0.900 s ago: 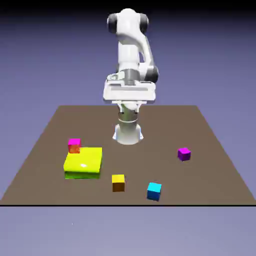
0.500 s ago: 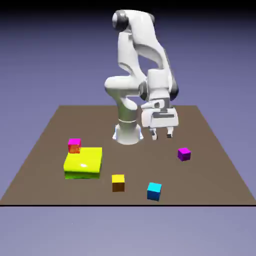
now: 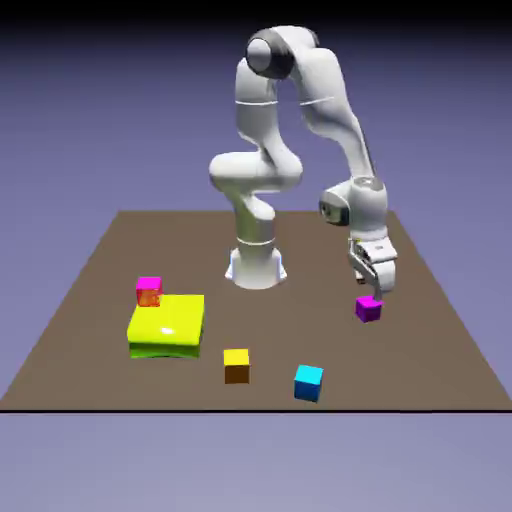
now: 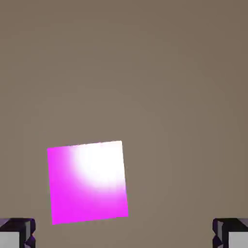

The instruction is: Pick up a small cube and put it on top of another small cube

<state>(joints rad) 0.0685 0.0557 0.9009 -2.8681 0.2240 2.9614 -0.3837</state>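
A: What changed?
B: Arm swung over to the exterior view's right and dropped. Jaws (image 4: 124,233) now just above the small purple cube (image 3: 369,309); half a second ago they were up nearer the base, left of it.
A: Jaw state?
B: Wide open, nothing held. Cube sits on the worktop (image 3: 280,330), right side.
A: Aligned?
B: Not quite. Hand view has the cube off-centre, toward the left fingertip, and turned slightly. I'd centre and square up before going down, else a finger could clip it.
A: Others?
B: Unmoved. Yellow-orange cube (image 3: 236,367) and blue cube (image 3: 308,384) at the near edge, pink-topped orange cube (image 3: 149,292) far left by the yellow-green block (image 3: 167,325).
A: So?
B: Pick stage, stack not begun. Can't tell which cube is the base.
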